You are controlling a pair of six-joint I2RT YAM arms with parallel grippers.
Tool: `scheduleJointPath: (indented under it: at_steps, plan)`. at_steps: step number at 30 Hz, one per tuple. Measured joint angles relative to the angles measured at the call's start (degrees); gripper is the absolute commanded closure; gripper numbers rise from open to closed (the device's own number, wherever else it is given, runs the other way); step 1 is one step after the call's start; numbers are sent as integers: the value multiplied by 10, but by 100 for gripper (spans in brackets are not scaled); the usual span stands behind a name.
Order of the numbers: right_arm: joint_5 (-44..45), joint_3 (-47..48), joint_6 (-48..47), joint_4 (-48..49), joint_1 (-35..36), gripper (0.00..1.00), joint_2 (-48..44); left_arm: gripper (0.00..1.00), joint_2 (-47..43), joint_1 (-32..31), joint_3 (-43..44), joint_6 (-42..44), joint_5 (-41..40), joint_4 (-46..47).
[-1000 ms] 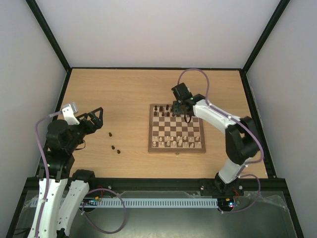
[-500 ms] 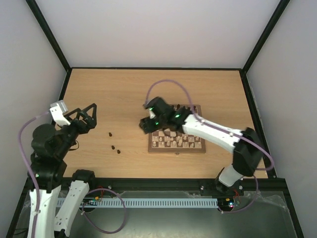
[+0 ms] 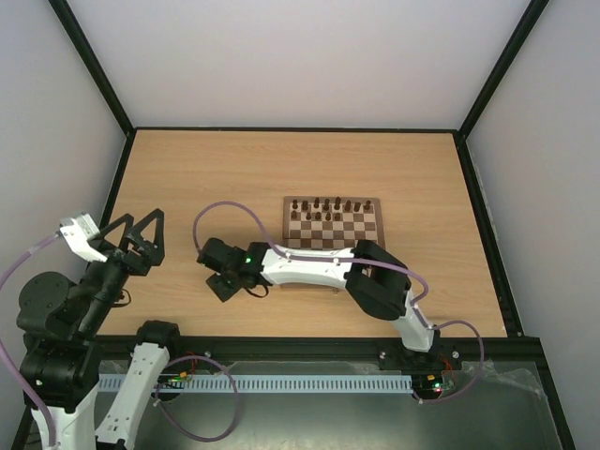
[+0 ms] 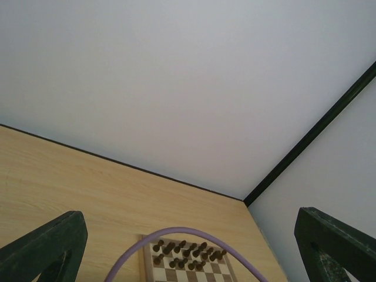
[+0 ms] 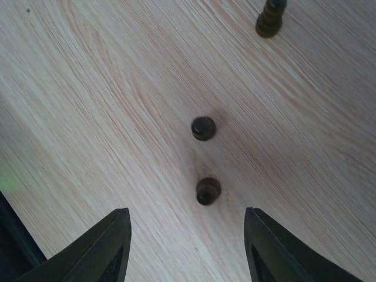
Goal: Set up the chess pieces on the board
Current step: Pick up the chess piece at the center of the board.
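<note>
- Right gripper (image 5: 187, 214): jaws stand apart at a middling width, pointing down at the table (image 5: 88, 117). Nothing is held and nothing touches the fingers (image 5: 111, 247).
- Right wrist view: two dark chess pieces (image 5: 204, 128) stand upright on the bare wood, seen from above, one close behind the other. The nearer one sits just past the fingertips, roughly on the line between them. A third dark piece (image 5: 270, 17) is at the top right edge, well apart from the pair and partly cut off.
- Top view: the right gripper (image 3: 225, 272) is reached far across to the left of the board (image 3: 379, 225), low over the table. The wrist hides the loose pieces here; only the wrist camera shows them.
- Top view: the right arm lies across the near edge of the board. Dark pieces (image 3: 323, 208) stand in the board's two far rows.
- Left gripper (image 3: 141, 230): fingers spread wide, empty, raised at the near left of the table, touching nothing.
- Left wrist view: both fingers (image 4: 47, 247) frame a tilted-up look at the pale wall (image 4: 176, 88). The far part of the board (image 4: 182, 276) with its dark pieces shows low between them, under a purple cable (image 4: 188, 231).
</note>
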Motion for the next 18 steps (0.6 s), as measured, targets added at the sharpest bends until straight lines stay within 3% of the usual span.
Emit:
scheduleJointPath:
  at_steps: [18]
  plan:
    - [26, 45, 0, -39, 7, 64, 67, 0, -8, 0, -7, 1, -1, -27]
